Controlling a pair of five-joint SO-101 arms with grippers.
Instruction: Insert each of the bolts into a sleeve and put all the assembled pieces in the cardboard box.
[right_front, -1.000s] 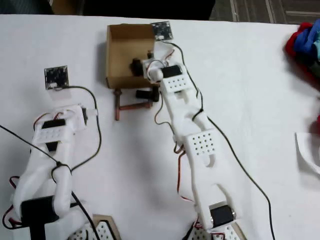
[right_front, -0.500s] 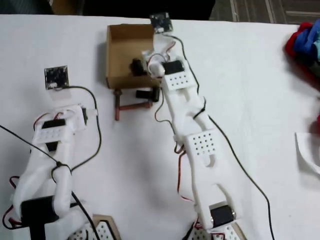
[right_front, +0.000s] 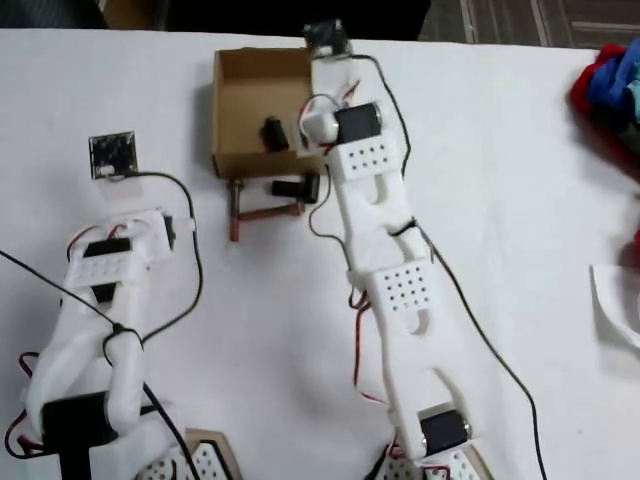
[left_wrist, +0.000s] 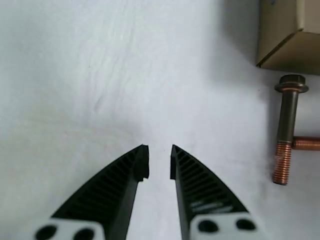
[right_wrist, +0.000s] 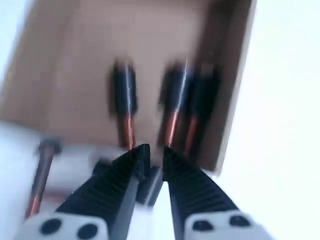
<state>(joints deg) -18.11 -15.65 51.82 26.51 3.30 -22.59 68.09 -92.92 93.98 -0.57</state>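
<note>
The cardboard box (right_front: 245, 85) stands at the table's far side. In the right wrist view the box (right_wrist: 235, 75) holds three black sleeves with copper bolts in them (right_wrist: 125, 100), (right_wrist: 175, 97), (right_wrist: 202, 100). My right gripper (right_wrist: 154, 156) hovers over the box's near wall, open by a narrow gap and holding nothing. On the table just outside lie a loose black sleeve (right_front: 297, 186) and two bare bolts (right_front: 235, 205), (right_front: 270, 212). My left gripper (left_wrist: 159, 161), slightly open and empty, is over bare table left of the bolts (left_wrist: 287, 132).
Coloured cloth (right_front: 607, 85) lies at the right edge, with a white object (right_front: 615, 310) below it. Black and red cables (right_front: 190, 270) trail from both arms. Bare white table (right_front: 500, 150) spreads to the right of the box.
My right gripper has moved up and slightly forward over the box, above the black sleeved pieces inside it. The left arm has not moved.
</note>
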